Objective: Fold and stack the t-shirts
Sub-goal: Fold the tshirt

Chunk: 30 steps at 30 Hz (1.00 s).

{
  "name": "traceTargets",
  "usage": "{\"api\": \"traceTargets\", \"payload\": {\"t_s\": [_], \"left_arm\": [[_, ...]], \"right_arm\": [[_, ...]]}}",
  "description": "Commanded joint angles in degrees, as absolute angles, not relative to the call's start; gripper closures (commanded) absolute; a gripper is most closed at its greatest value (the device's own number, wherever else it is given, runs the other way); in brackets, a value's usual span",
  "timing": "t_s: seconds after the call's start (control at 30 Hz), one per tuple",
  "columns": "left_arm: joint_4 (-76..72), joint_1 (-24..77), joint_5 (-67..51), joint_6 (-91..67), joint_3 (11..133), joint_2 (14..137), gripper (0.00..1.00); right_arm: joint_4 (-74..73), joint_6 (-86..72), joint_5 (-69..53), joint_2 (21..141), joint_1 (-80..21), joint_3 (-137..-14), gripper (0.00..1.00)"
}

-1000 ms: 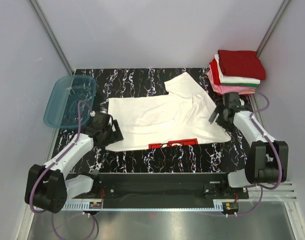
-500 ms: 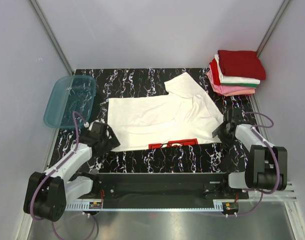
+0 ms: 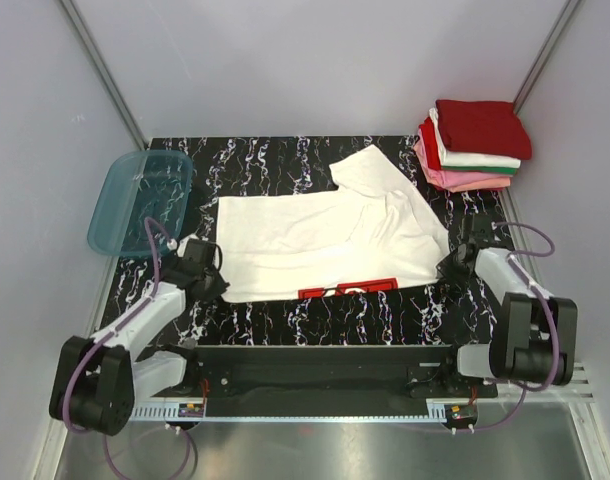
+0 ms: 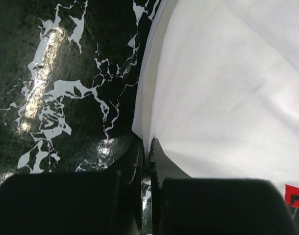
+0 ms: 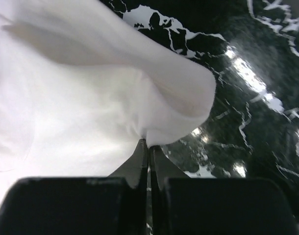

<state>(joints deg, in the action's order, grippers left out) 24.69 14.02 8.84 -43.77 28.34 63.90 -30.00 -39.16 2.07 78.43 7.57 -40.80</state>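
The left arm (image 3: 145, 310) and right arm (image 3: 507, 272) have white links, black joints and looping purple cables (image 3: 151, 255); their black fingers (image 4: 164, 169) taper thin.

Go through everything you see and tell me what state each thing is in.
white t-shirt: folded in half lengthwise
left gripper: fingers shut on its left edge
right gripper: fingers shut on its right edge
folded t-shirts: stacked, far right corner
teal tub: upright, far left
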Motion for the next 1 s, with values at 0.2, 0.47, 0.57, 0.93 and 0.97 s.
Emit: {"api": "traceTargets", "payload": {"t_s": [0.2,0.47,0.57,0.93,0.97], "left_arm": [[41.64,13.27,8.89,-50.27,32.17,43.95,1.0],[50.44,13.62,1.59,-54.67,33.3,33.15,0.69],[54.31,13.62,0.36,-51.18,35.41,30.42,0.15],[51.16,13.45,4.3,-23.66,54.84,41.92,0.01],[50.11,13.27,4.65,-21.29,54.5,42.36,0.01]], "right_arm": [[-48.06,-50.09,15.38,52.48,8.35,-41.13,1.0],[-56.67,-55.1,15.02,44.84,8.35,-44.03,0.32],[-55.47,-53.98,16.34,40.28,8.35,-46.75,0.03],[-34.02,-30.43,-9.14,78.0,4.06,-74.49,0.08],[-33.75,-27.1,-8.97,86.4,1.17,-78.53,0.08]]}}
